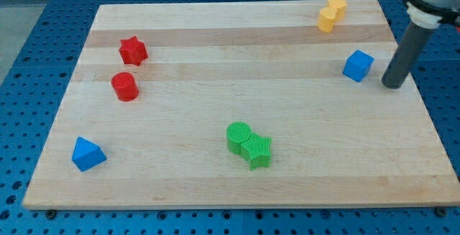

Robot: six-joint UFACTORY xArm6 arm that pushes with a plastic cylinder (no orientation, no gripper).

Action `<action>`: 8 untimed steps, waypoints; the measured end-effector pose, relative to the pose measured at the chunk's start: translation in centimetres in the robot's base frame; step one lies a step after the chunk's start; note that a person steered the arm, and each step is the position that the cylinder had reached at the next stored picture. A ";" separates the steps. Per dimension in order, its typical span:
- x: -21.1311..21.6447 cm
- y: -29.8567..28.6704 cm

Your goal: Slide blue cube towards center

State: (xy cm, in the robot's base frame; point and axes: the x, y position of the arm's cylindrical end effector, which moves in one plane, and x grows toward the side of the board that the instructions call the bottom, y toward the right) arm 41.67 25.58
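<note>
- Blue cube (pixel 358 65) sits at the board's (pixel 215 48) right edge, toward the far side.
- My tip (pixel 392 85) stands just right of it, apart; a bare rod with no jaws, holding nothing.
- Yellow block (pixel 331 14) lies farther back, near the far right corner.
- Toward the centre the wood is bare; green cylinder (pixel 238 136) and green star (pixel 257 151) touch, nearer and left.
- Red star (pixel 133 50), red cylinder (pixel 124 86) and blue triangle (pixel 88 154) sit far left.

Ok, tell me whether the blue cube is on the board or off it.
On: the blue cube sits inside the board's right edge, my tip just right of it.

arm: enters at view's top right | straight dark rod: near upright | my tip (pixel 392 85): on board
</note>
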 end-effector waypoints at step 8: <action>-2.8 -13.5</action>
State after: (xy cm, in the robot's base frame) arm 38.90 12.12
